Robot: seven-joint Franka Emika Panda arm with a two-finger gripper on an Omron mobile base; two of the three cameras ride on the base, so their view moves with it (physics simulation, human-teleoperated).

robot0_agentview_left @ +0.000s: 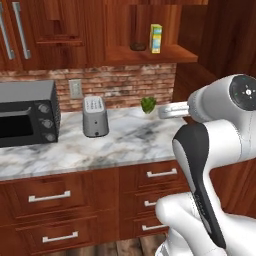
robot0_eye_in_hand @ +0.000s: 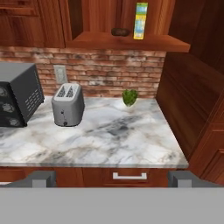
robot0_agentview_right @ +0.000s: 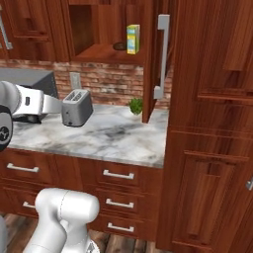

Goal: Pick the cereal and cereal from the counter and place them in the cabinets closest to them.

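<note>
Looking along my gripper (robot0_eye_in_hand: 111, 179), jaws spread wide w/ nothing between them, fingertips (robot0_eye_in_hand: 41, 178) low at the near edge of the counter (robot0_eye_in_hand: 109, 135). Yellow cereal box w/ green band (robot0_eye_in_hand: 140, 21) stands on the open cabinet shelf (robot0_eye_in_hand: 127, 41), well above and beyond my fingers, a bit right of centre; same box in left base view (robot0_agentview_left: 156, 38) and right base view (robot0_agentview_right: 132, 39). It's upright, long axis vertical, near the shelf's front edge, narrow face angled toward me. Small dark bowl-like item (robot0_eye_in_hand: 120, 32) sits just left of it on the shelf; can't tell what exactly. On the counter: toaster (robot0_eye_in_hand: 68, 104) left of centre toward the back edge, black microwave (robot0_eye_in_hand: 17, 94) at the far left, small green plant (robot0_eye_in_hand: 129, 97) at the back edge nr the right corner. Middle and front of the marble is bare, so free room betw toaster and right edge. Right edge butts against a tall wooden cabinet wall (robot0_eye_in_hand: 192, 96); brick backsplash (robot0_eye_in_hand: 105, 70) w/ an outlet (robot0_eye_in_hand: 60, 73) runs along the back. In right base view an open cabinet door (robot0_agentview_right: 159, 54) w/ silver handle hangs just right of the shelf, its edge toward me.
</note>
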